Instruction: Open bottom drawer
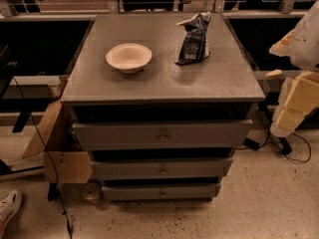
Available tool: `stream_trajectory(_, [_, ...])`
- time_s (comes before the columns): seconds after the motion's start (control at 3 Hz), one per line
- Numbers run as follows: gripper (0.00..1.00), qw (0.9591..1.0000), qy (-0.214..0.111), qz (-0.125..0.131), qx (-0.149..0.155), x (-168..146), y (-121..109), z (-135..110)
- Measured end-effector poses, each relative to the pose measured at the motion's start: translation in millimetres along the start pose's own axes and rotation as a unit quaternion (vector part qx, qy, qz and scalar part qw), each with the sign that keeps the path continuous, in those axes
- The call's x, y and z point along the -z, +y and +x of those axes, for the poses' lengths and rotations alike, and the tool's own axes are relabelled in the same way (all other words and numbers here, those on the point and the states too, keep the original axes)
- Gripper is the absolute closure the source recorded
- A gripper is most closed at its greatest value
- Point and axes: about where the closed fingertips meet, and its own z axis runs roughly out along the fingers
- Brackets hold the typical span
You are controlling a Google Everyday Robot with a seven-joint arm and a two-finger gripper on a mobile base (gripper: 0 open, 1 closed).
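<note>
at the lower centre of the frame, just above the speckled floor [259,203], sits the bottom drawer [134,192], the narrowest of three grey fronts stacked in a squat cabinet [82,96]. its face is flat, matte and hard-edged, probably painted wood or laminate, with one small round metal knob [162,193] at its middle. that knob is the only place to take hold. it looks smooth and small, so a grip could slip off unless it closes squarely behind the head. the drawer itself should be rigid and fairly light, sliding straight out, though the low position leaves little room above the floor. the middle drawer [124,169] and top drawer [119,135] carry like knobs and are broader. on the dull grey tabletop [214,83] rest a pale, shallow round bowl [128,57] and a dark, crinkled snack bag [193,38]. the hand [295,107], blocky and pale yellow, hangs at the right edge of the frame, well apart from the drawer. it is released, not clenched.
</note>
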Motion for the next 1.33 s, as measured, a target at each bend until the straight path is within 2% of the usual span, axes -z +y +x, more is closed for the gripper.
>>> stream_trajectory(0.33, [0.0,1.0,0.0,0.0,0.0,0.0,0.0,0.0])
stream_trajectory(0.67, [0.0,0.9996,-0.024,-0.006,0.016,-24.0,14.3,0.3])
stream_trajectory(1.0, [0.0,0.9953,-0.089,-0.032,0.022,-81.8,50.0,6.0])
stream_trajectory(1.33, [0.0,0.9852,-0.159,-0.064,0.004,-154.8,90.4,1.9])
